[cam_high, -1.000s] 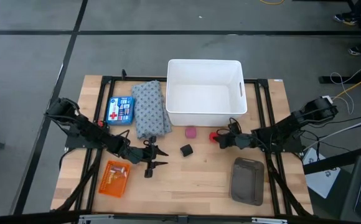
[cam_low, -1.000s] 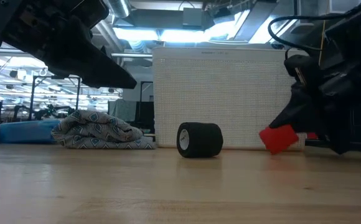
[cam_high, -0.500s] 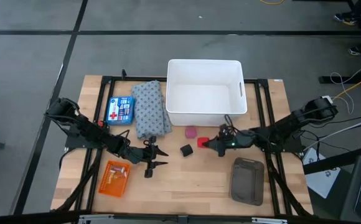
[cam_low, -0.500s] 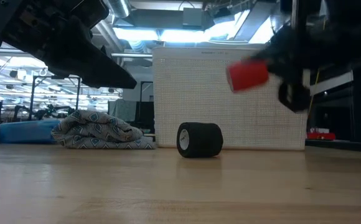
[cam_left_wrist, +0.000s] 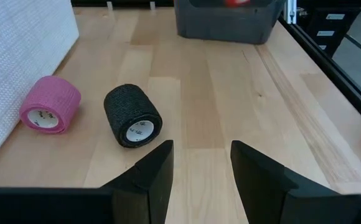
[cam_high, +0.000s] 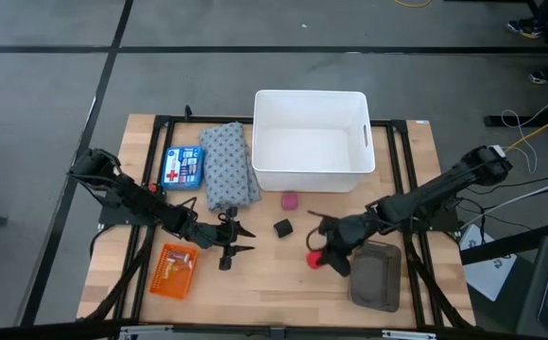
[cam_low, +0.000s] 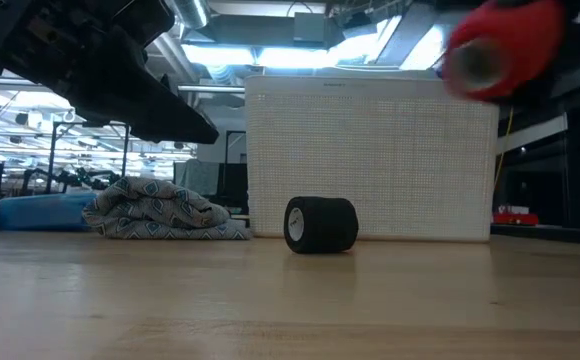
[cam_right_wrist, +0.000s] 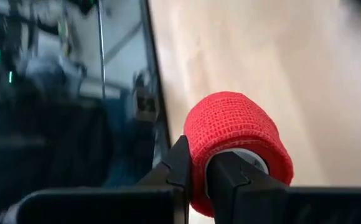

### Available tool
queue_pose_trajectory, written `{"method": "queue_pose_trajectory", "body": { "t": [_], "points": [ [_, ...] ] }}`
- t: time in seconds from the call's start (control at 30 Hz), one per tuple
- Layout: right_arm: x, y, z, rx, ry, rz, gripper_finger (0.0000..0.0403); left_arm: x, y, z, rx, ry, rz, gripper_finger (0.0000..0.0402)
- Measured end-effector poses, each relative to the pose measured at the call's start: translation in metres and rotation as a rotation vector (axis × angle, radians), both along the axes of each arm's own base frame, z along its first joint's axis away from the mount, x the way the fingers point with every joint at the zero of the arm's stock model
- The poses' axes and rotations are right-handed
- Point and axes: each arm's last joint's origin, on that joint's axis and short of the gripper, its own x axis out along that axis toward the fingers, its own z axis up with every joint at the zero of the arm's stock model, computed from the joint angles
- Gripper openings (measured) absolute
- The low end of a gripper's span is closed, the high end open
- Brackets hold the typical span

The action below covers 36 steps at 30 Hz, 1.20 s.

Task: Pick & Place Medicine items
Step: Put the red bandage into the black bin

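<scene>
The flat blue box with a red cross (cam_high: 182, 167) lies flat near the table's left far corner, beside the grey cloth. An amber vial and pale, silvery pieces show in the orange basket. My right gripper (cam_high: 323, 251) hovers over the table's near middle, left of the dark tray, shut on a red bandage roll (cam_high: 314, 258) that shows high up and blurred in the low view (cam_low: 500, 45). My left gripper (cam_high: 237, 240) waits open, low over the table left of the black roll; its fingers (cam_left_wrist: 202, 165) point at bare wood. My right gripper (cam_right_wrist: 200, 157) pinches the red roll's wall (cam_right_wrist: 196, 186) at one open end. One finger (cam_right_wrist: 229, 180) stands at the pale core's opening and the other finger (cam_right_wrist: 178, 167) outside the roll. The roll is lifted clear of the table.
A white bin (cam_high: 310, 142) stands at the far middle, with the grey patterned cloth (cam_high: 229, 165) to its left. A pink roll (cam_high: 291, 200) and a black roll (cam_high: 282, 227) lie on their sides before the bin. A dark tray (cam_high: 376, 274) and an orange basket (cam_high: 175, 271) sit near the near edge.
My right gripper has lifted the red roll off the table by the bin's near side. It has carried the roll up and toward the table's near edge, turning as it went. The left arm has kept still.
</scene>
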Motion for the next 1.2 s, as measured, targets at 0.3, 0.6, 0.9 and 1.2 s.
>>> {"method": "queue_pose_trajectory", "body": {
  "t": [0.3, 0.6, 0.9, 1.2],
  "points": [
    [-0.030, 0.017, 0.017, -0.074, 0.375, -0.019, 0.0031, 0.000, 0.000, 0.000, 0.000, 0.001, 0.000, 0.0155],
    [-0.065, 0.027, 0.004, -0.140, 0.723, -0.203, 0.0030, 0.000, 0.000, -0.001, 0.000, 0.011, 0.000, 0.0155],
    [-0.067, 0.039, -0.009, -0.214, 0.724, -0.277, 0.0030, -0.001, 0.000, -0.003, -0.006, 0.028, 0.006, 0.0155],
    [-0.057, 0.052, -0.047, -0.326, 0.845, -0.266, 0.0030, -0.001, 0.001, -0.003, -0.011, 0.030, 0.009, 0.0154]
  ]
}}
